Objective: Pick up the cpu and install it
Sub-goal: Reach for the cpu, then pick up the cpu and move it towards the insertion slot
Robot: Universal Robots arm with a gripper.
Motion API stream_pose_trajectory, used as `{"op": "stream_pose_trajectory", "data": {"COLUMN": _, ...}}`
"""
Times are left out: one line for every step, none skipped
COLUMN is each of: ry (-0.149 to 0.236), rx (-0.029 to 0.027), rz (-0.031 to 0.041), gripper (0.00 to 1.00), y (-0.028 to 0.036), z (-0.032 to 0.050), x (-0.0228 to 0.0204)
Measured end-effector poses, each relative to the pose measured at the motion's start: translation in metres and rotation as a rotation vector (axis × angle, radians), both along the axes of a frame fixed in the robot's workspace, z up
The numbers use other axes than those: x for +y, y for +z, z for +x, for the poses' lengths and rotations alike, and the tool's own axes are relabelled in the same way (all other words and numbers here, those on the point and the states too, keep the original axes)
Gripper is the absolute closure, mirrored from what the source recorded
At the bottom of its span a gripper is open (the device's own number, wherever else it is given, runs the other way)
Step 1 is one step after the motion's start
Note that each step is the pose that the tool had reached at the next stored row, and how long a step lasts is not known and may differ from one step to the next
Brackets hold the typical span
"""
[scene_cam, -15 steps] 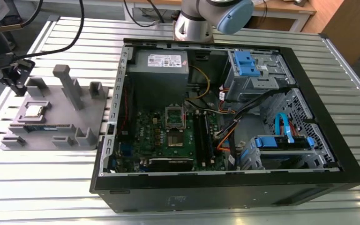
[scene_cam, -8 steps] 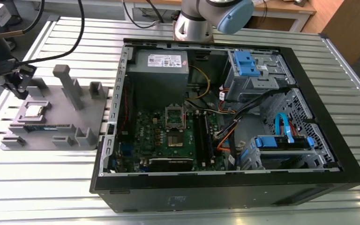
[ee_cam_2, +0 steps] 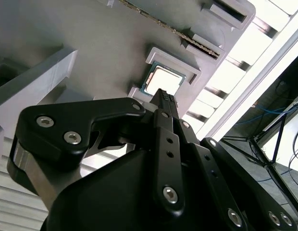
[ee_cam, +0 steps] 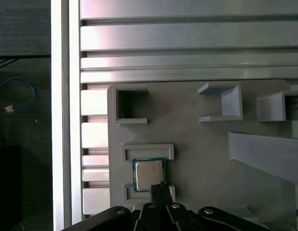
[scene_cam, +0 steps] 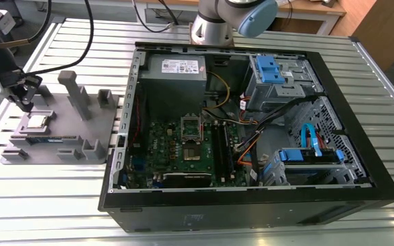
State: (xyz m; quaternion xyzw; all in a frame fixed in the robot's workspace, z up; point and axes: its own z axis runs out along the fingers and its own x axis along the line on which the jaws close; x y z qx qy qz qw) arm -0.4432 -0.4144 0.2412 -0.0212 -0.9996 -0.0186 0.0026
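Cpu (scene_cam: 36,121), shiny silver square chip, sits between a grey plastic tray's (scene_cam: 57,128) two lips, its sides free; the black gripper (scene_cam: 26,106), closed and empty, hovers at its eleven o'clock in the exterior view.

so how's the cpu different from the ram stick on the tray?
Shape: the cpu is a flat square with a shiny silver top; the ram stick is long, narrow and blue. Gripper: the gripper hangs right at the cpu's edge, while the ram stick lies apart from it. Both sit in holders on the grey tray, outside the case.
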Motion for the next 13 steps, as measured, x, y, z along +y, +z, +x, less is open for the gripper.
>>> {"op": "stream_pose_trajectory", "data": {"ry": 0.0, "rx": 0.0, "rz": 0.0, "gripper": 0.89, "y": -0.0001, "z": 0.0, "x": 0.0}}
{"op": "stream_pose_trajectory", "data": {"ry": 0.0, "rx": -0.0001, "rz": 0.0001, "gripper": 0.89, "y": -0.0002, "z": 0.0, "x": 0.0}}
{"op": "stream_pose_trajectory", "data": {"ry": 0.0, "rx": -0.0002, "rz": 0.0001, "gripper": 0.89, "y": -0.0006, "z": -0.0001, "x": 0.0}}
{"op": "stream_pose_trajectory", "data": {"ry": 0.0, "rx": -0.0003, "rz": 0.0002, "gripper": 0.89, "y": -0.0011, "z": -0.0001, "x": 0.0}}
{"op": "stream_pose_trajectory", "data": {"ry": 0.0, "rx": -0.0003, "rz": 0.0002, "gripper": 0.89, "y": -0.0018, "z": -0.0003, "x": 0.0}}
{"op": "stream_pose_trajectory", "data": {"ry": 0.0, "rx": 0.0, "rz": 0.0001, "gripper": 0.89, "y": -0.0022, "z": -0.0005, "x": 0.0}}
{"op": "stream_pose_trajectory", "data": {"ry": 0.0, "rx": -0.0001, "rz": 0.0, "gripper": 0.89, "y": -0.0024, "z": -0.0005, "x": 0.0}}
{"op": "stream_pose_trajectory", "data": {"ry": 0.0, "rx": 0.0001, "rz": 0.0, "gripper": 0.89, "y": -0.0024, "z": -0.0006, "x": 0.0}}
{"op": "stream_pose_trajectory", "data": {"ry": 0.0, "rx": 0.0, "rz": 0.0, "gripper": 0.89, "y": -0.0032, "z": -0.0005, "x": 0.0}}
{"op": "stream_pose_trajectory", "data": {"ry": 0.0, "rx": 0.0, "rz": 0.0, "gripper": 0.89, "y": -0.004, "z": -0.0006, "x": 0.0}}
{"op": "stream_pose_trajectory", "data": {"ry": 0.0, "rx": 0.0, "rz": 0.0, "gripper": 0.89, "y": -0.004, "z": -0.0006, "x": 0.0}}
{"op": "stream_pose_trajectory", "data": {"ry": 0.0, "rx": 0.0, "rz": 0.0001, "gripper": 0.89, "y": -0.0041, "z": -0.0006, "x": 0.0}}
{"op": "stream_pose_trajectory", "data": {"ry": 0.0, "rx": 0.0, "rz": 0.0, "gripper": 0.89, "y": -0.0041, "z": -0.0006, "x": 0.0}}
